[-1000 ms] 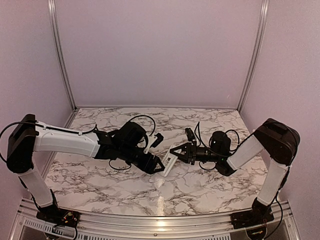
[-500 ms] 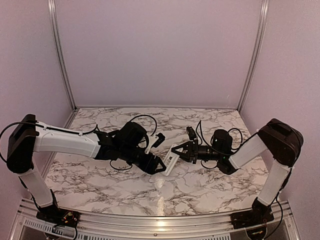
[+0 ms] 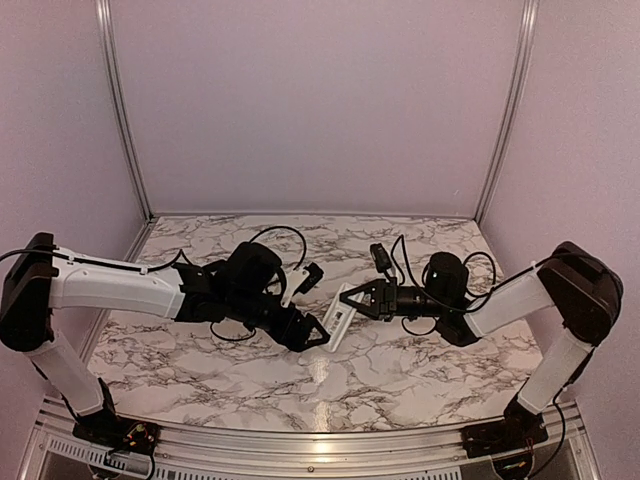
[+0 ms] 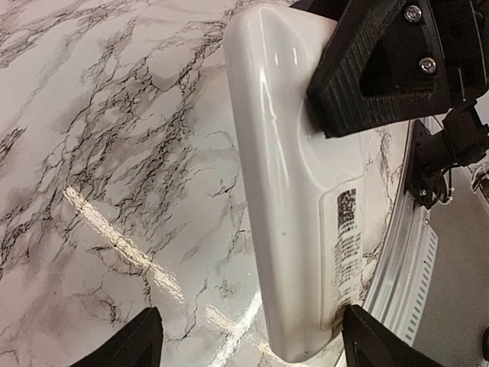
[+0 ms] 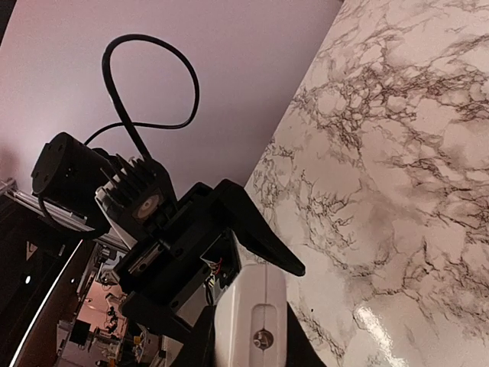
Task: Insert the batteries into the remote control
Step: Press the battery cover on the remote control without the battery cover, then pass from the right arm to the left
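Remote control [image 3: 340, 318] tilts at the tabletop's middle, clamped in your right gripper [image 3: 354, 300]; left gripper [image 3: 318, 333] gapes wide, holding nothing. One-ended grip: nudge it and it may pivot or drop.

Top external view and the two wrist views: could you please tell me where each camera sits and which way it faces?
Top external: above and behind the arm bases, looking down at the marble table; both arms show.
Left wrist: on the left arm, looking past the open left gripper at the remote control; both its fingertips show.
Right wrist: on the right arm, looking along the remote control toward the left arm; the right gripper clamps it.
Shared: all three show the remote control.
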Robot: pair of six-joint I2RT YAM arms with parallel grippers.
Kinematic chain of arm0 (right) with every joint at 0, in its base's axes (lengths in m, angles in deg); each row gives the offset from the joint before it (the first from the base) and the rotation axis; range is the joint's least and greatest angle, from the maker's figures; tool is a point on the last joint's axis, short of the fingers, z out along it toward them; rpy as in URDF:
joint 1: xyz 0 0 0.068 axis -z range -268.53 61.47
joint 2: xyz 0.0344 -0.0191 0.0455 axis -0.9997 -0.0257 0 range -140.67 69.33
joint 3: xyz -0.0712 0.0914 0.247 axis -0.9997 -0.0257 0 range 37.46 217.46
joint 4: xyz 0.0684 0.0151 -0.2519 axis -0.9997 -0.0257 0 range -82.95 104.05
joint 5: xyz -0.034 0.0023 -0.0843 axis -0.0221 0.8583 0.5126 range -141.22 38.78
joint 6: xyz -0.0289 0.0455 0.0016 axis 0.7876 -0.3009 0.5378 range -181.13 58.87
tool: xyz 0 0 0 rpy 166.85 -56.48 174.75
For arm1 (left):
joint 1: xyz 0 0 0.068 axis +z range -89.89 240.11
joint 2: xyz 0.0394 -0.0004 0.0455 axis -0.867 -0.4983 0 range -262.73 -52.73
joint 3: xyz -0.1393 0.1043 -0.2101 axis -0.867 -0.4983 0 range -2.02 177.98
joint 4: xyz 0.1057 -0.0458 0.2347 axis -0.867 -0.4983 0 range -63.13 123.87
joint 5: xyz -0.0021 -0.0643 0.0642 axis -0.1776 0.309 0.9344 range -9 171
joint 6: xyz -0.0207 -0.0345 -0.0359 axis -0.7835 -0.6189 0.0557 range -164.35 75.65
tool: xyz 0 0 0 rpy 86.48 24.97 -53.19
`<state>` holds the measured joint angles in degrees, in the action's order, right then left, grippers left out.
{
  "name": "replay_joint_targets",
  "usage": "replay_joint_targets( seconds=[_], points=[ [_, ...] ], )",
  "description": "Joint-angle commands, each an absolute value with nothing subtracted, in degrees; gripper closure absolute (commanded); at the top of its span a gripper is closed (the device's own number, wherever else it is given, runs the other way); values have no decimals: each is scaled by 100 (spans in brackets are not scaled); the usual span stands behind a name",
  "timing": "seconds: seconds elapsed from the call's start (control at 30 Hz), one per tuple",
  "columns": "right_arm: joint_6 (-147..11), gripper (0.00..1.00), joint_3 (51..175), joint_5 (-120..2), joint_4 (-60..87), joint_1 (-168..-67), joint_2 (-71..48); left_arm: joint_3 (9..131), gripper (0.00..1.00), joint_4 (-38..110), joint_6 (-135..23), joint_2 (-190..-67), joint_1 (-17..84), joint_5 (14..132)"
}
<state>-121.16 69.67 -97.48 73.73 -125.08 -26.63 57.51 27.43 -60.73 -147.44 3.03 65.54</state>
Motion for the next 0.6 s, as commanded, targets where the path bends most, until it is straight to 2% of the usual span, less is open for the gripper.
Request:
replay_joint_targets(
  seconds=[0.0,0.23,0.47,0.57],
  points=[
    [-11366,100,7319,-9754,7283,-12618,-2260,5196,13,3168,-5998,-14071,272,6478],
    [-10427,100,7395,-9740,6605,-12688,-1843,4418,8,4212,-5987,-13059,276,6544],
    [-9989,100,7573,-9713,6227,-12819,-1628,4055,11,4793,-5911,-12762,265,6546],
    [-9698,100,7695,-9421,5693,-12899,-1516,3953,15,4890,-5750,-12645,151,7172]
  ],
)
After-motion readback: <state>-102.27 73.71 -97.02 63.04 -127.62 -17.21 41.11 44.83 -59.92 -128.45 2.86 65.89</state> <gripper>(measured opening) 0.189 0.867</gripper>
